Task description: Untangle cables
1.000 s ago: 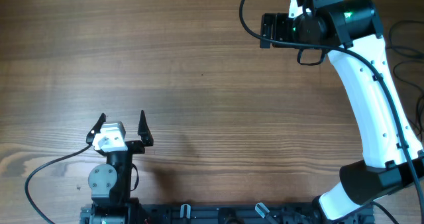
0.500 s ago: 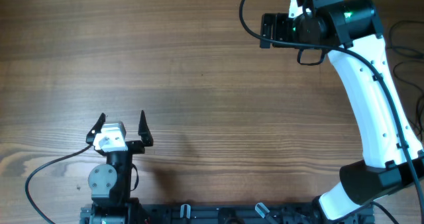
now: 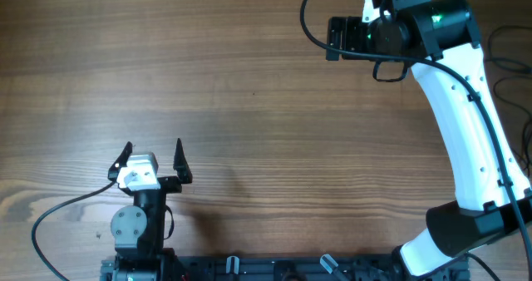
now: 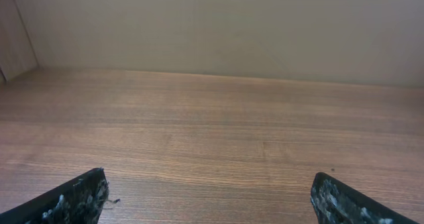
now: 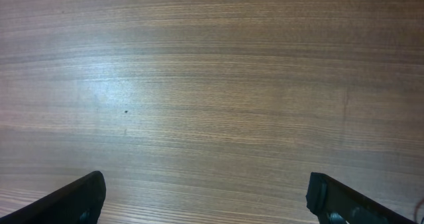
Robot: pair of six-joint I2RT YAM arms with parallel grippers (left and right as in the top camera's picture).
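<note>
Cables (image 3: 515, 94) lie unmoved beside the right arm (image 3: 465, 123).

We are looking at an evenly, fairly brightly lit overhead view, and the grain of the wooden table (image 3: 249, 106) is staying crisp from edge to edge. Only a faint, soft-edged shadow is showing to the right of the left gripper (image 3: 153, 145), in the lower left of the frame, so the light is reading as diffuse and coming from above. In the right wrist view we are catching a pale sheen of glare at centre left. The grain lines there are bowing towards the edges, and the dark fingertips (image 5: 73, 197) in the bottom corners are looking soft. In the left wrist view we are getting duller, warmer light, with the wall (image 4: 232, 25) across the top looking flat and featureless.
</note>
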